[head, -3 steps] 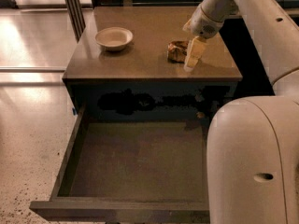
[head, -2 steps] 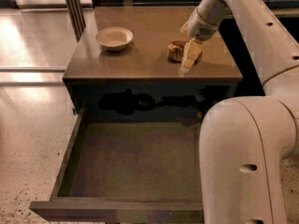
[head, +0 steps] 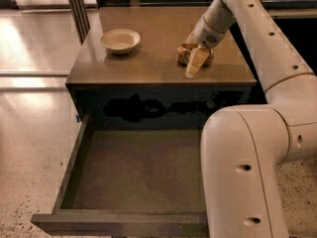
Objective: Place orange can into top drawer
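The orange can is crinkled and orange-gold, and lies on the cabinet top right of centre. My gripper reaches down from the upper right and hangs right at the can, covering its middle from the camera's side, its tip near the cabinet's front edge. The top drawer is pulled fully out below the cabinet top, dark grey-brown, with nothing in it.
A round off-white bowl stands on the cabinet top at the left. My big white arm segment covers the drawer's right side. Pale shiny floor lies to the left; a dark pole stands at the back left.
My gripper has shifted a little left, from the can's right side to in front of its middle. The can, the bowl and the drawer have not moved.
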{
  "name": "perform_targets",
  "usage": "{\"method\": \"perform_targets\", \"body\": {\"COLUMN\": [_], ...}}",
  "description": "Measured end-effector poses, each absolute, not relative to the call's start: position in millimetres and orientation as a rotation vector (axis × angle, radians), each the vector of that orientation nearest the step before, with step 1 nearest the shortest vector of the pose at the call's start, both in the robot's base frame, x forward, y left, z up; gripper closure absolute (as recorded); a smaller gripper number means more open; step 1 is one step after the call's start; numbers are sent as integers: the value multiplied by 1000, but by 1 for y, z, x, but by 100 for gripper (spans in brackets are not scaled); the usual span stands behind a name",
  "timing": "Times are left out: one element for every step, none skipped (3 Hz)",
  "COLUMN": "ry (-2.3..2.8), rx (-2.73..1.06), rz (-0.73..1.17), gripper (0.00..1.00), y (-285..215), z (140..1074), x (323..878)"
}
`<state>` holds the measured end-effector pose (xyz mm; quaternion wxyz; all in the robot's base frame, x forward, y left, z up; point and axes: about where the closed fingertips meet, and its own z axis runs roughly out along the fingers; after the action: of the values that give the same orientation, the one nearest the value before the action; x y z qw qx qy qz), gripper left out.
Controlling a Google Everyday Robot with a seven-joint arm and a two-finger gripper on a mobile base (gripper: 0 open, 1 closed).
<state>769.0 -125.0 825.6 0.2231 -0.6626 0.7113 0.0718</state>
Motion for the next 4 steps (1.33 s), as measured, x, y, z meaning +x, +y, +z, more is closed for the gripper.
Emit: {"method": "perform_targets", "body": {"ry": [1964, 1964, 1964, 1953], "rx": [-1829, -1829, -1829, -1834], "rz": [198, 198, 198, 192], "gripper": [42, 66, 89, 100], "y": [-125, -125, -125, -122], "z": [826, 826, 826, 829], "x": [769, 769, 769, 770]}}
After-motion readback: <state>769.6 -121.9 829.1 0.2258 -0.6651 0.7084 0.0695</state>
